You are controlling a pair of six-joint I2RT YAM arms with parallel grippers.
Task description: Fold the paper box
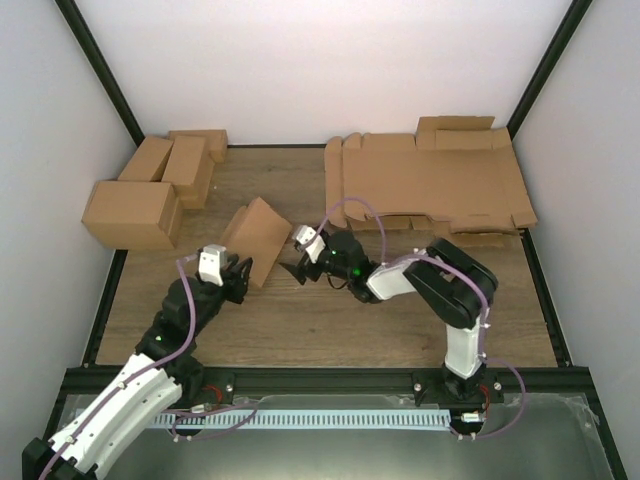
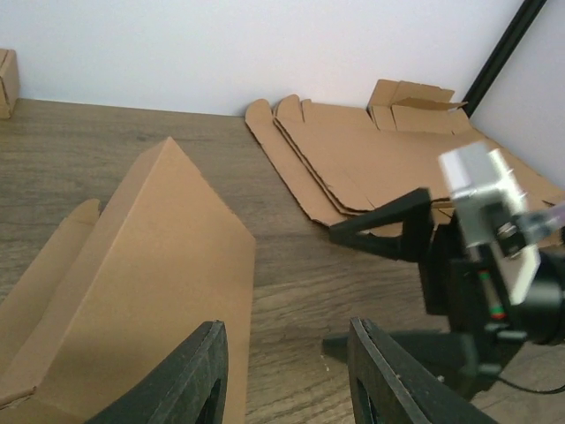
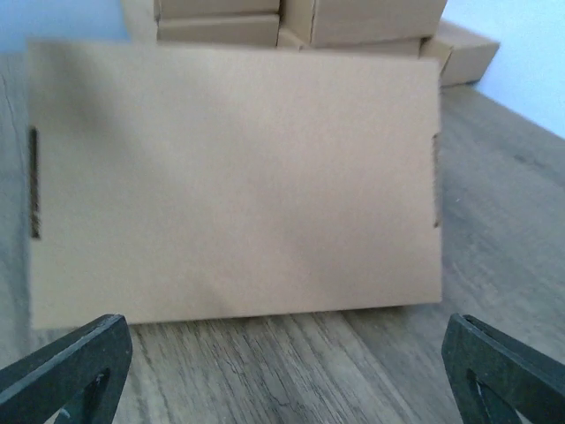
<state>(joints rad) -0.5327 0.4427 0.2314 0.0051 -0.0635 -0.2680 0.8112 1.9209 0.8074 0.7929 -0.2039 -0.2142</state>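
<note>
Black fingers (image 2: 199, 380) of the left gripper (image 2: 287, 353) fill the bottom of the left wrist view. They stand partly spread, with wood showing between them and nothing pinched. The left finger overlaps the lower edge of the paper box (image 1: 258, 238), a plain brown unprinted cardboard piece that is only partly folded.

The box sits on the wooden table (image 1: 330, 320), left of the pile of flat brown die-cut cardboard sheets (image 1: 430, 185) and apart from it. It is propped up at a tilt, two smooth panels meeting in a sharp ridge like a tent, with a low flap lying out at one side. Its broad rectangular face, with a thin dark slit near each short edge, faces the right gripper (image 3: 282, 353). That gripper's jaws are spread wide and hold nothing, between the box and the pile.

Farther left of the pile, beyond the paper box, stand several finished brown cardboard boxes (image 1: 150, 195).
</note>
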